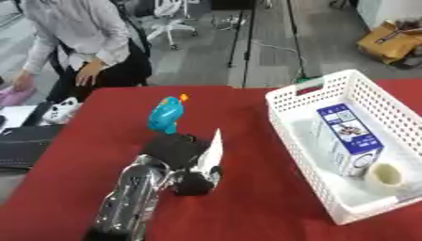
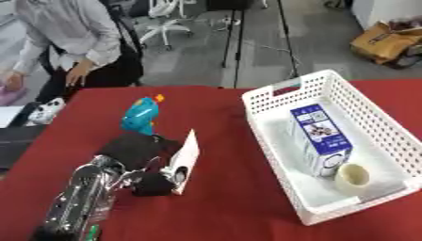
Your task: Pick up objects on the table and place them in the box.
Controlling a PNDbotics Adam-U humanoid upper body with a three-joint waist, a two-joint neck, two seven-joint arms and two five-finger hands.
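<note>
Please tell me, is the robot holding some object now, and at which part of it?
Yes. The left hand pinches a thin white card near its lower edge, and holds it upright above the red table. The right hand is not visible.

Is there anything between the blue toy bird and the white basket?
No. In the left eye view, only bare red tablecloth lies between the blue plastic toy bird and the white plastic lattice basket.

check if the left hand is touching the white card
Touching. In the right eye view the left hand has its dark fingers curled against the lower edge of the white card, which is held up above the red table.
</note>
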